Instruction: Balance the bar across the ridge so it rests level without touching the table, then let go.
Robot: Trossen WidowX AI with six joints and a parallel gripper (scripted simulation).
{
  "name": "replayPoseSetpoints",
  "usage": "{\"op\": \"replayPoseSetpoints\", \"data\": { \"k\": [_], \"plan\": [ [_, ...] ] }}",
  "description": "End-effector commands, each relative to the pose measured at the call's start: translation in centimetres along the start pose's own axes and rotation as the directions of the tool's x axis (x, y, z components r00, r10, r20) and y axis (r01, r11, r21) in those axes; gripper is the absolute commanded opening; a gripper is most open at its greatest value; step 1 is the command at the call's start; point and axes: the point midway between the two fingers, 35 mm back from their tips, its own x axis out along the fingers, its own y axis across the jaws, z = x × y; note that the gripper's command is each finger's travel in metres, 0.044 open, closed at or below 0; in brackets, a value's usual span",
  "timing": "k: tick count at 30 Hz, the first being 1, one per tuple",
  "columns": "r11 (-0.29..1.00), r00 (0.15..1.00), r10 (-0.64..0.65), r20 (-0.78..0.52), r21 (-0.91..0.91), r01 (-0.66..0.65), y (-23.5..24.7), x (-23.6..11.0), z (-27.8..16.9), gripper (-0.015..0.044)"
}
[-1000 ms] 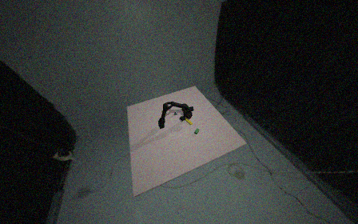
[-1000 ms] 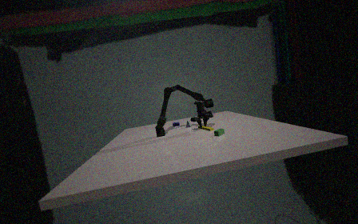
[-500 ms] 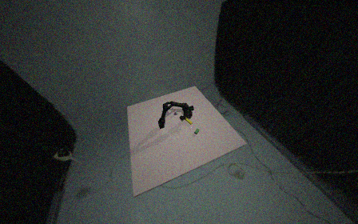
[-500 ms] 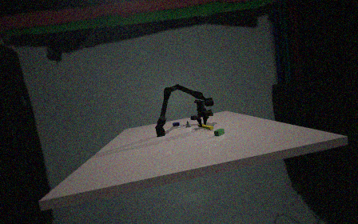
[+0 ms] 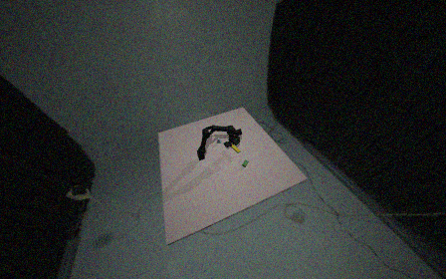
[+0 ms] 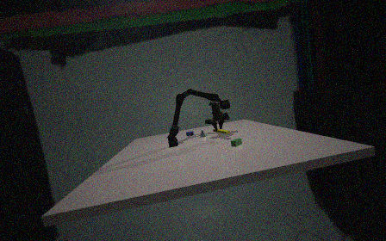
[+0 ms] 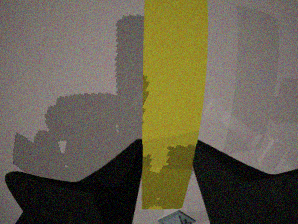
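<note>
The yellow bar (image 5: 236, 148) (image 6: 223, 131) (image 7: 175, 75) runs up through the wrist view, away from the fingers. My gripper (image 5: 231, 145) (image 6: 218, 130) (image 7: 170, 144) is shut on it near one end, with a finger on each long side. The bar is low over the table (image 5: 199, 214) (image 6: 194, 165); whether it touches the top I cannot tell. The ridge, a small grey-teal peaked piece (image 5: 218, 141) (image 6: 202, 133) (image 7: 177, 218), stands apart from the bar, between it and the arm's base. Only part of the ridge shows at the bottom edge of the wrist view.
A green block (image 5: 245, 163) (image 6: 236, 142) lies on the table beyond the bar, on the side away from the arm's base. A small blue block (image 6: 189, 133) lies near the ridge, toward the arm's base. The arm's shadows fall across the table.
</note>
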Motion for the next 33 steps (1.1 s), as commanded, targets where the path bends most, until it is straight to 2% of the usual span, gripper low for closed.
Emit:
{"op": "replayPoseSetpoints", "data": {
  "k": [1, 20, 33],
  "plan": [
    [1.000, 1.000, 0.006, 0.005, 0.002, -0.006, 0.1, -1.2, 0.1, 0.0000],
    [1.000, 1.000, 0.005, 0.006, 0.002, -0.005, -0.4, -5.8, -0.2, 0.0000],
    [0.988, 1.000, 0.006, 0.001, -0.152, -0.005, 0.1, -5.9, -5.1, 0.0000]
  ]
}}
